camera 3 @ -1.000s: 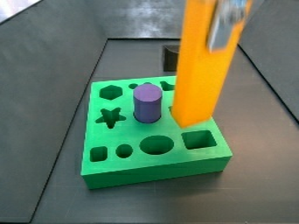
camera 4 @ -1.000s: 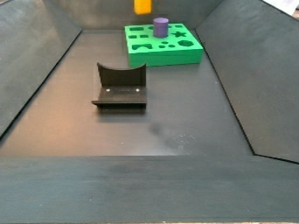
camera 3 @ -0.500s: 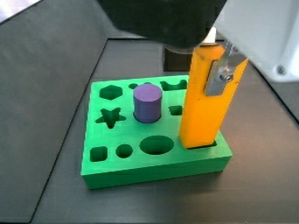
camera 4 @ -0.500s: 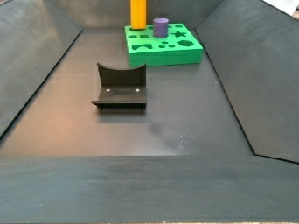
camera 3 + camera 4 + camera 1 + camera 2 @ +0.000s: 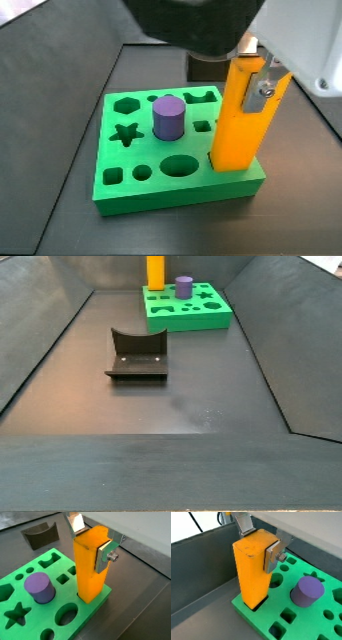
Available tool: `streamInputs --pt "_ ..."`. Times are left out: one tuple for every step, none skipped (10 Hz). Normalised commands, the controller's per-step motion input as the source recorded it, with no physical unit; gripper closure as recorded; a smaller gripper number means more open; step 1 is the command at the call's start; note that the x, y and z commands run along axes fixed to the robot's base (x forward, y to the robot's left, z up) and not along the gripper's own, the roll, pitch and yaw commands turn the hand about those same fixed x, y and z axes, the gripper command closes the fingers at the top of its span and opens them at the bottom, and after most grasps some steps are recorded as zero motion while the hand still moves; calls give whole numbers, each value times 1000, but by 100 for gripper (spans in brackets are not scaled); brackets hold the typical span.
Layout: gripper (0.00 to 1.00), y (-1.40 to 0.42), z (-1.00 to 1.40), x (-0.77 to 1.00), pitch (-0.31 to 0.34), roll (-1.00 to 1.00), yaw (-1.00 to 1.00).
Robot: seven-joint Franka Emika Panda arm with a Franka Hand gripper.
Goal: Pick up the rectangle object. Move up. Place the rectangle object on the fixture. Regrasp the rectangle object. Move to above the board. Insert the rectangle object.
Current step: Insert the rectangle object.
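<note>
The orange-yellow rectangle object (image 5: 90, 564) stands upright with its lower end in the corner square hole of the green board (image 5: 90, 612). It shows in both side views (image 5: 238, 115) (image 5: 156, 271) and in a wrist view (image 5: 251, 567). My gripper (image 5: 90, 537) is shut on the block's top end, one silver finger (image 5: 273, 553) flat on its side, the other behind it. In a side view my gripper (image 5: 247, 80) hangs over the board's front right corner. The dark fixture (image 5: 136, 356) stands apart from the board, on the floor.
A purple cylinder (image 5: 168, 117) stands in a round hole mid-board, close to the block (image 5: 308, 591). Star, hexagon, circle and square holes lie open around it. Dark sloping bin walls (image 5: 40, 346) enclose the floor. The fixture also shows behind the board (image 5: 40, 534).
My gripper has come down with the block. A second ago the block hung above the board; now its lower end sits in the corner square hole.
</note>
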Motion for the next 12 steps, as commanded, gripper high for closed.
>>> streamInputs --pt "100 177 -466 243 163 140 -14" --pt "100 260 -231 6 126 104 0" --pt "100 126 -51 0 36 13 0" --pt "100 0 -380 -34 20 64 9" --pt "100 0 -454 -377 0 121 80" --pt "100 0 -431 -626 0 144 74" --pt "100 0 -423 -563 0 131 14" --pt "100 0 -406 -506 0 139 0" --pt "100 0 -389 -463 16 163 0" --pt "100 -143 -586 -111 80 190 0" --pt "100 -254 -734 131 154 199 0" --pt "100 0 -80 37 33 0 0"
